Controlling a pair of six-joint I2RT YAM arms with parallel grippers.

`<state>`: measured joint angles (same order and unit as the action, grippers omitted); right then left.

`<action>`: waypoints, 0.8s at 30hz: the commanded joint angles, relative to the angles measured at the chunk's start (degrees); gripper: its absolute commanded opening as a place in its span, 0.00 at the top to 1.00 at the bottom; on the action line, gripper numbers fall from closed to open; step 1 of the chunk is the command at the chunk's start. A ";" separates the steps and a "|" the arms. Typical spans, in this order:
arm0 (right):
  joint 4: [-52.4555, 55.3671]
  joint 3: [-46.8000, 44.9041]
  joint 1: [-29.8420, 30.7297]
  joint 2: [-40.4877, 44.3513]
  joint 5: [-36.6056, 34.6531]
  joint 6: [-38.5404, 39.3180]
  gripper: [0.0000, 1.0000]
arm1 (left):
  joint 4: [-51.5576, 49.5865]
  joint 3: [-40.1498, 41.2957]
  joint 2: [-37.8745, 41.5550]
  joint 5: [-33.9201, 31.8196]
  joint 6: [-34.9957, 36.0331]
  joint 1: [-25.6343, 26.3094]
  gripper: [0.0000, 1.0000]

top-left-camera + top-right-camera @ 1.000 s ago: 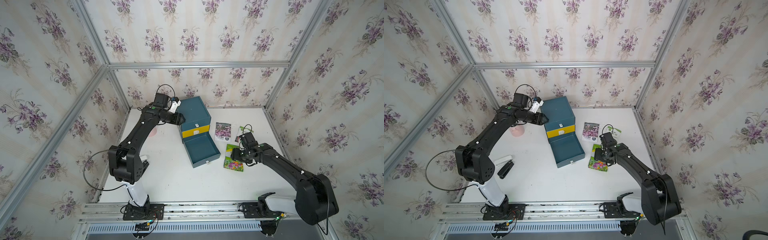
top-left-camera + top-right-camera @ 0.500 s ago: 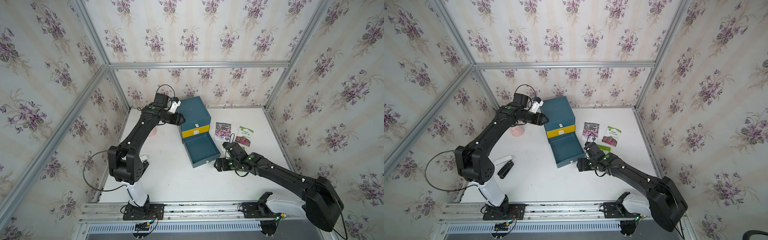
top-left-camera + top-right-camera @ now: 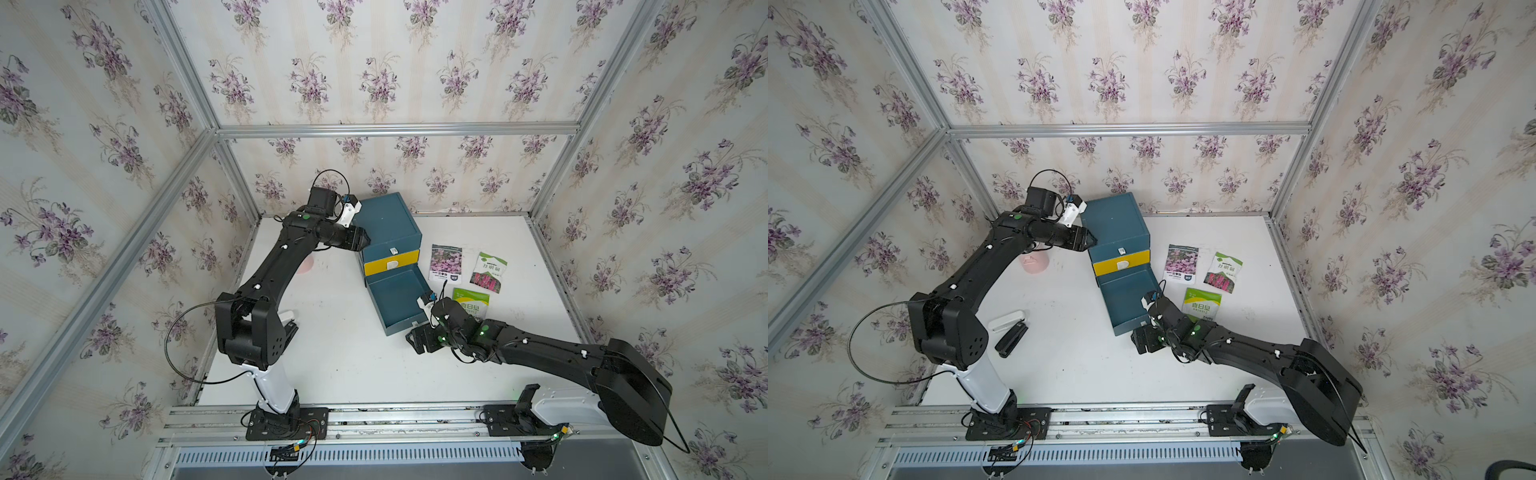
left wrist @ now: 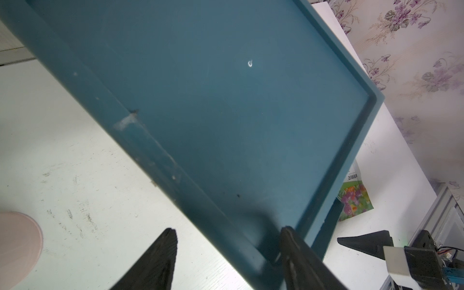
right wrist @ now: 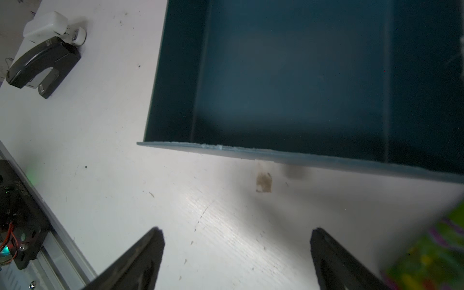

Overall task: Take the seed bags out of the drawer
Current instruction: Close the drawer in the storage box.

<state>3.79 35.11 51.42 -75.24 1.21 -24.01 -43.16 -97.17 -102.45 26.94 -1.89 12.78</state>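
Large white characters on the green-yellow seed bag [image 3: 1201, 306], too blurred to read with certainty, green lettering atop the white-green seed bag [image 3: 489, 272], small print on the white band of the pink-purple seed bag [image 3: 446, 262], none legible

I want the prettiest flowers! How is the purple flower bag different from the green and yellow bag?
The purple flower bag is covered in pink-purple blooms; the green and yellow bag has mixed-colour blooms at one end. The purple flower bag lies in full view beside the drawer box; the green and yellow bag is partly hidden by the right arm. Both lie flat on the table, outside the open drawer.
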 commanded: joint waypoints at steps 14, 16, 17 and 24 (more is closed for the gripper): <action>-18.77 0.35 0.41 -9.57 -4.48 2.56 0.13 | -6.59 0.75 -0.25 -3.90 1.96 -0.01 0.32; -19.60 1.16 0.38 -10.71 -4.86 2.87 0.14 | -6.60 0.75 -0.20 -4.00 2.02 -0.07 0.32; -20.23 1.46 0.44 -11.21 -5.02 2.99 0.15 | -6.59 0.83 -0.14 -4.15 2.11 -0.05 0.32; -22.85 4.36 0.35 -14.80 -6.22 3.77 0.16 | -6.41 1.28 0.13 -4.21 2.29 -0.04 0.32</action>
<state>-15.90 38.46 51.75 -89.23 -3.55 -21.12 -42.83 -96.57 -102.04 26.87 -1.80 12.73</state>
